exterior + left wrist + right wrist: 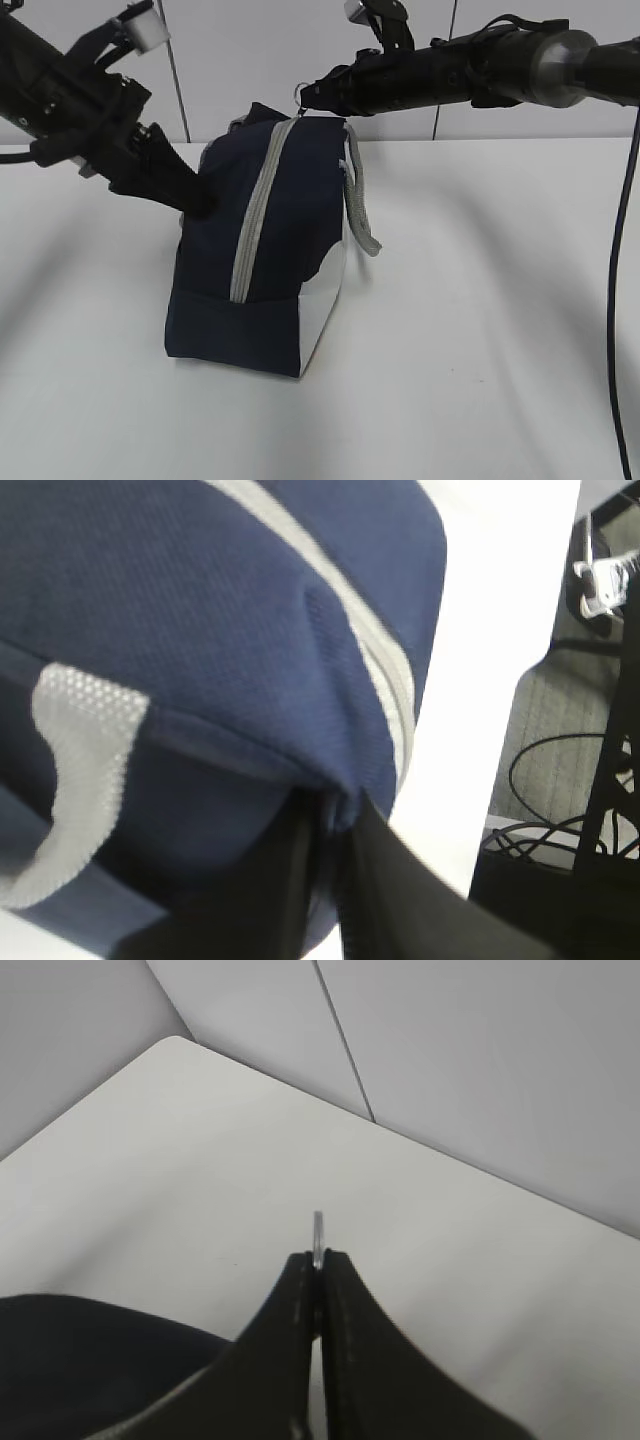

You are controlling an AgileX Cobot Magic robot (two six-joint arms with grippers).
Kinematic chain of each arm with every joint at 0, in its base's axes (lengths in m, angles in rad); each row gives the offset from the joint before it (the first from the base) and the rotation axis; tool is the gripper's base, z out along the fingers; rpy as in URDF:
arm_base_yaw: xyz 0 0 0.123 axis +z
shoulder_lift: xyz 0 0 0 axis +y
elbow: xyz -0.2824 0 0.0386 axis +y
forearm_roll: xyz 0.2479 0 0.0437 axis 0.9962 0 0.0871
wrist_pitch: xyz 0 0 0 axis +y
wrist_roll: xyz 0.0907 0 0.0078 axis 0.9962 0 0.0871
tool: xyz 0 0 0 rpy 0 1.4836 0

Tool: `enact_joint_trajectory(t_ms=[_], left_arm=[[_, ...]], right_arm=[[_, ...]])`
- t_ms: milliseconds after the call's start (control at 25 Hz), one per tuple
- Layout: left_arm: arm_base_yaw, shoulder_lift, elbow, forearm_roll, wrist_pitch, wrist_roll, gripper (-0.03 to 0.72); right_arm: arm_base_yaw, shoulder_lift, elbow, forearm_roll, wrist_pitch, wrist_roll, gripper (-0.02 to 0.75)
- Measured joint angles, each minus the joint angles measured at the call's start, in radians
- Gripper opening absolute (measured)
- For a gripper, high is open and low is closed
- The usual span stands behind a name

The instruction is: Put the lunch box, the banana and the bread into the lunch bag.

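Whatever is lying inside the boxy navy-blue fabric lunch bag [262,245] is hidden from me, its grey zipper [255,215] running shut. The bag is standing on the white tabletop [480,300]. My left gripper [335,815] is pinching the bag's fabric at one end; my right gripper [318,1265] is clamping the metal ring pull [318,1232] at the other.

White table [480,330], grey panelled wall [240,60], floor cables [560,780]
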Motion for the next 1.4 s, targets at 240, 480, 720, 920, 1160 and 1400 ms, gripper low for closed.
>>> enact_joint_trajectory(t_ms=[240,480,720,920,1160,1400], left_arm=[[0.041,-0.034,-0.035,-0.002,0.013,-0.110,0.312],[0.069,-0.059,-0.040,-0.001,-0.019,-0.199,0.437],[0.071,-0.079,-0.040,-0.106,-0.264,-0.221,0.442],[0.071,-0.066,-0.041,-0.247,-0.432,-0.222,0.409],[0.067,0.031,-0.067,-0.327,-0.457,-0.225,0.363],[0.063,0.131,-0.155,-0.362,-0.403,-0.268,0.359]], right_arm=[[-0.002,0.000,0.000,0.000,-0.010,0.000,-0.016],[-0.002,0.000,0.000,0.000,-0.022,0.000,-0.016],[-0.002,0.000,0.000,0.000,-0.034,0.000,-0.016],[-0.003,0.000,0.000,0.000,-0.043,0.000,-0.016],[-0.003,0.000,0.000,0.000,-0.045,0.003,-0.016],[-0.003,0.000,0.000,0.000,-0.045,0.003,-0.016]])
